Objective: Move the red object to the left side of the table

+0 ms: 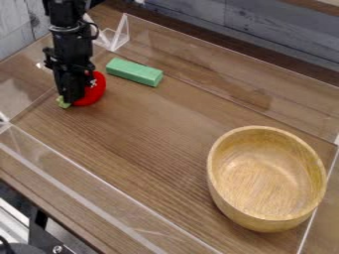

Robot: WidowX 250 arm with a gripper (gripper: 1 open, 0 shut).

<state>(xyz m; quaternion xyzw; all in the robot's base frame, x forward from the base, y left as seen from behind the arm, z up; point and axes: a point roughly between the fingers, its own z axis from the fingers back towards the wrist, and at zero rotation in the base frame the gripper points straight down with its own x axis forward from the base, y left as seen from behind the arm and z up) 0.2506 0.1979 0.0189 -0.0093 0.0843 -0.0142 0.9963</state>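
One fruit, left of the block.

Beside the red fruit (93,92), my end effector (75,87) is near the green block (135,72), to its left in the camera view, over the table (159,149). I judge the carrying done; whether the fruit bears on the wood I cannot tell. I should make sure that it sits, then ease away from the fruit slowly and evenly, since a rounded thing could roll toward the block. Once clear of it, I should lift straight up without brushing it.
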